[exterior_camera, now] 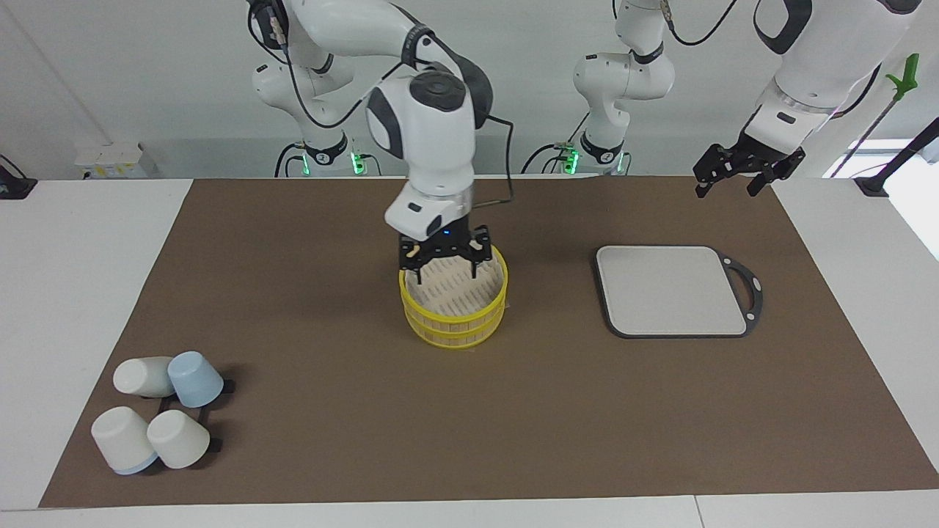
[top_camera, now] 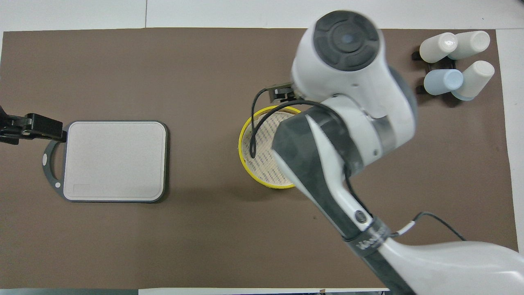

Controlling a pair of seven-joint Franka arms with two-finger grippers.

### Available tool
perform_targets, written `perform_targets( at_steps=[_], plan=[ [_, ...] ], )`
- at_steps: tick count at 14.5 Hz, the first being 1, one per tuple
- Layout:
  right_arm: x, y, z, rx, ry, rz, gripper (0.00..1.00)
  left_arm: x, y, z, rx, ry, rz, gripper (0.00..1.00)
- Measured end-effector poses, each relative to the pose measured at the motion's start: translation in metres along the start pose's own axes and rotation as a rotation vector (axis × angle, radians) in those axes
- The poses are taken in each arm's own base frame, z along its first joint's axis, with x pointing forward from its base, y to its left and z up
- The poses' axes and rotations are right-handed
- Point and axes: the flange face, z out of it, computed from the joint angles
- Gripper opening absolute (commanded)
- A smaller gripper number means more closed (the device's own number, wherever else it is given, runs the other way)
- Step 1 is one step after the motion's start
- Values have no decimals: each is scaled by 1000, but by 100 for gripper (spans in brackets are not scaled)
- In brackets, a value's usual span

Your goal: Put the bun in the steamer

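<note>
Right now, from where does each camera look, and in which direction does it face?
Facing view: high across the table, looking toward the robots; both arms show in part, the right gripper open over the steamer, the left gripper waiting near the grey board.
Overhead view: high above the robots' end, looking forward and steeply down; the right arm's wrist covers part of the steamer, and the left gripper shows at the edge.
Shared: steamer, board, cups.
</note>
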Motion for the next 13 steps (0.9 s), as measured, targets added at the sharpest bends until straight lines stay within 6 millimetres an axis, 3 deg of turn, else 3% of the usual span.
perform_targets(
  at_steps=[2,4,9,13],
  plan=[
    [5,67,-21,-13,-18,8,100,0,0,0,0,0,1,100],
    [1,111,-37,-24,-42,43,100,0,0,0,0,0,1,100],
    [-21,198,-72,-41,-104,104,100,0,1,0,0,0,2,100],
    [-48,242,-60,-41,-125,148,100,0,1,0,0,0,2,100]
  ],
)
